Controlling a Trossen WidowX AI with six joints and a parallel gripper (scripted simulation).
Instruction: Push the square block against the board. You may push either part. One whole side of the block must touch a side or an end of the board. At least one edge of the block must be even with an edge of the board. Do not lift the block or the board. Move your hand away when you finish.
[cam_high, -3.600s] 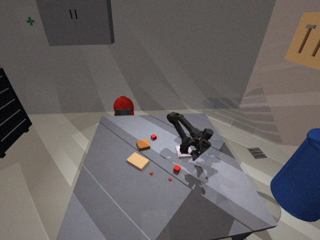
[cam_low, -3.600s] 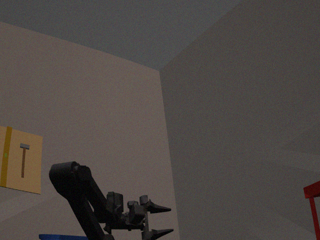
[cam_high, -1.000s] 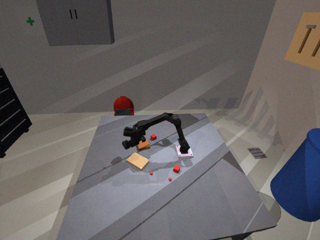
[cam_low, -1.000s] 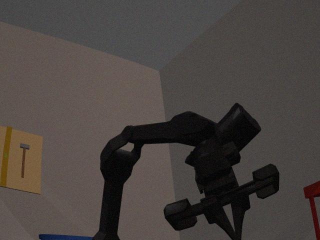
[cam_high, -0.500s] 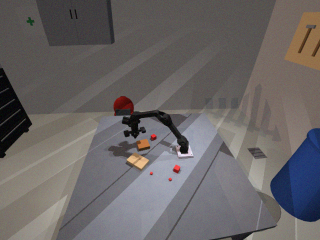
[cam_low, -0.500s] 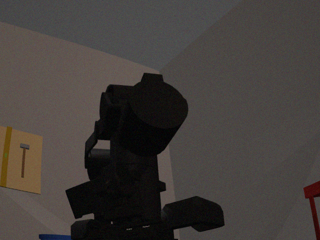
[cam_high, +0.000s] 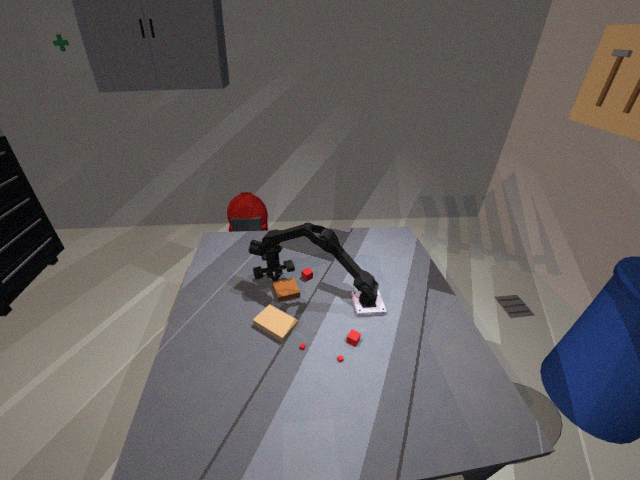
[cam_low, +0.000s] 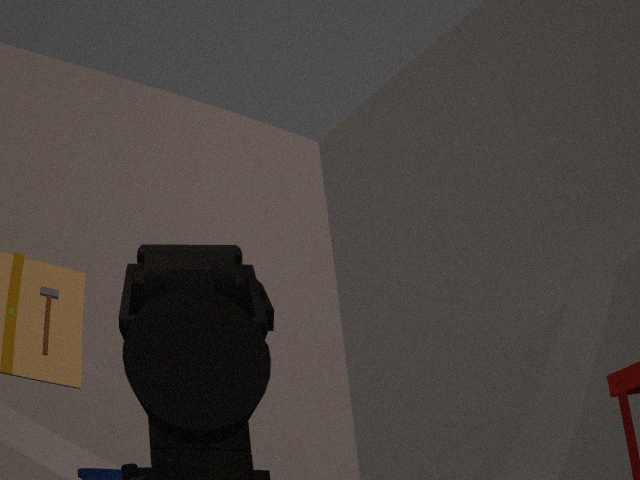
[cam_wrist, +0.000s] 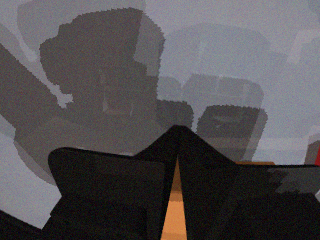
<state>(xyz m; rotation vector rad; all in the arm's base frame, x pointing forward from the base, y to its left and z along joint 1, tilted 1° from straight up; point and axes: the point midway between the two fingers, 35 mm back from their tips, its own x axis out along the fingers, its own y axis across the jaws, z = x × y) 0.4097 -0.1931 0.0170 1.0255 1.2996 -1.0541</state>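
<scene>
The orange square block (cam_high: 286, 289) (cam_wrist: 174, 222) lies flat on the table. The larger tan board (cam_high: 275, 322) lies flat nearer to the top view, turned at an angle to the block. A gap of bare table separates them. My gripper (cam_high: 276, 278) (cam_wrist: 178, 131) is shut and empty, pointing down at the block's far left edge in the top view. Whether the tips touch the block, and their exact height, I cannot tell. In the wrist view the fingers hide most of the block. The exterior view shows the arm but not the fingertips or either part.
A red cube (cam_high: 307, 274) lies right of the block, on its far side. Another red cube (cam_high: 353, 337) and two tiny red cubes (cam_high: 302, 346) (cam_high: 340, 358) lie right of the board. The arm's white base plate (cam_high: 379, 308) is farther right. The arm arches over the table.
</scene>
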